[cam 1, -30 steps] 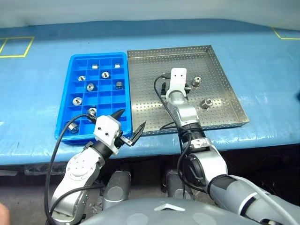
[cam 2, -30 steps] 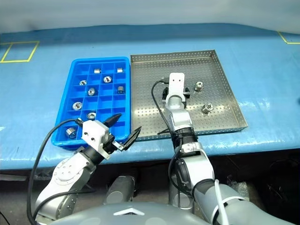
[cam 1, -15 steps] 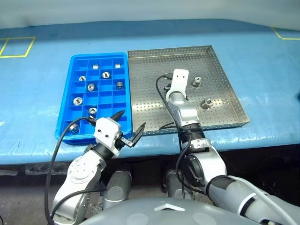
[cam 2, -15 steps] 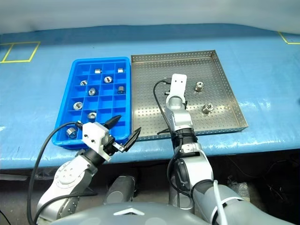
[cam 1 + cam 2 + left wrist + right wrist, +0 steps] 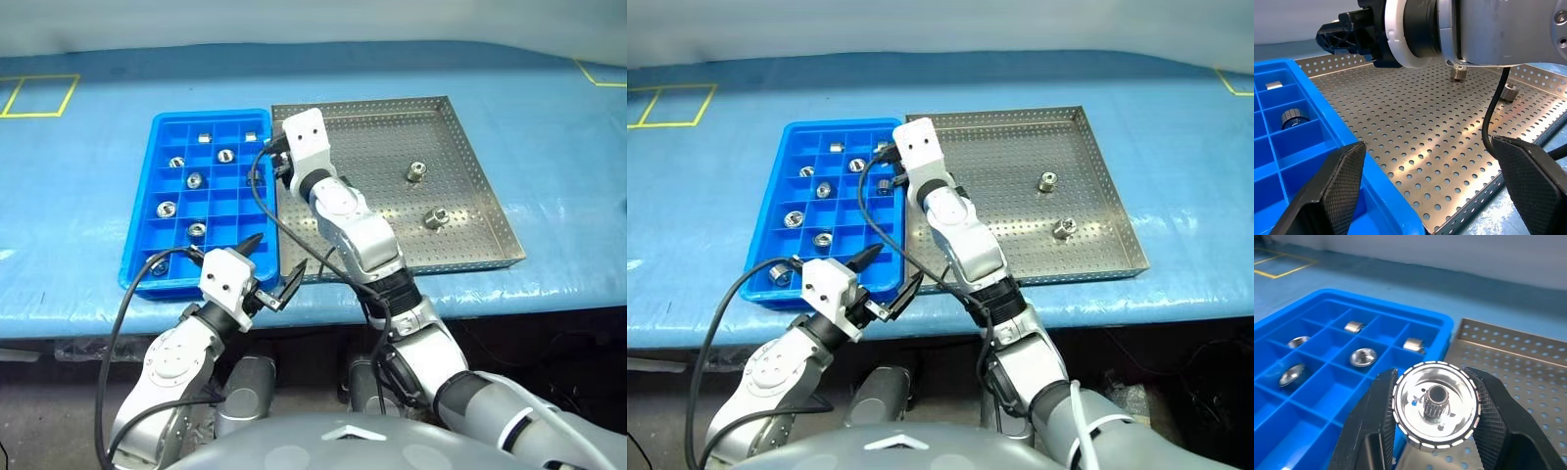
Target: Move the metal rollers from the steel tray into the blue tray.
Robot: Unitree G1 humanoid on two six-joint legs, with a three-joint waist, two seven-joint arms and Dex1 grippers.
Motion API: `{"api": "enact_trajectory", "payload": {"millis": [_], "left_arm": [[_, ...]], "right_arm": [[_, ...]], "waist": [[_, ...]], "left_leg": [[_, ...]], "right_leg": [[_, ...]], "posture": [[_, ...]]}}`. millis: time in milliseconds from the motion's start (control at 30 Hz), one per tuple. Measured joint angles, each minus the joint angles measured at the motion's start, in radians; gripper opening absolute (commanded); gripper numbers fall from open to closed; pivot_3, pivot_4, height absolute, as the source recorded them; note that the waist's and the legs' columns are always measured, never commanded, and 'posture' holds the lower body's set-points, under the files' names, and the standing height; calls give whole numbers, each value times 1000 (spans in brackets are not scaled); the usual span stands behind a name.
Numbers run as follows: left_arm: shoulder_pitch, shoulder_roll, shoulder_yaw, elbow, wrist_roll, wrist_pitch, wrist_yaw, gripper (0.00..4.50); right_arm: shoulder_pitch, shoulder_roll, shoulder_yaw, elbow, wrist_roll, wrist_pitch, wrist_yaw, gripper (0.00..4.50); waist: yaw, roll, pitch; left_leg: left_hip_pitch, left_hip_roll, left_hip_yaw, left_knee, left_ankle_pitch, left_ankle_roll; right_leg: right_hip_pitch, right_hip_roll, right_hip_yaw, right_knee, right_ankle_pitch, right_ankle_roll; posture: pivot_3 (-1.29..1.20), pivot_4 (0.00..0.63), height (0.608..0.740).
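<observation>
Blue cloth covers the table (image 5: 78, 255), where the blue tray (image 5: 147, 211) sits just left of the steel tray (image 5: 470, 211). Stretched forward and leftward, the right gripper (image 5: 1436, 431) pinches a metal roller (image 5: 1436, 404) above the trays' shared edge. Two metal rollers (image 5: 415, 172) lie near the steel tray's right rim. Near the table's front edge, the left gripper (image 5: 275, 267) hangs with fingers spread

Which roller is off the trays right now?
The roller clamped in the right pincer, held over the blue tray's edge. The other rollers lie in blue compartments or, two of them, on the steel tray.
</observation>
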Motion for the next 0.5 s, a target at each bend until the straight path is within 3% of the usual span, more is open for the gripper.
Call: {"api": "enact_trajectory", "payload": {"millis": [200, 500], "left_arm": [[9, 5, 2, 0, 1, 0, 2, 4500], [56, -4, 7, -7, 15, -3, 53, 4500]], "right_arm": [[5, 2, 72, 17, 23, 20, 63, 1725], [-59, 3, 70, 250, 28, -84, 105, 1725]], "waist": [[3, 0, 0], [12, 0, 0]], "left_leg": [[0, 0, 0, 0, 0, 0], [0, 0, -1, -1, 0, 0]], "right_leg": [[-1, 0, -1, 0, 0, 0], [-2, 0, -1, 1, 0, 0]], "posture": [[293, 150, 740], [409, 150, 740]]}}
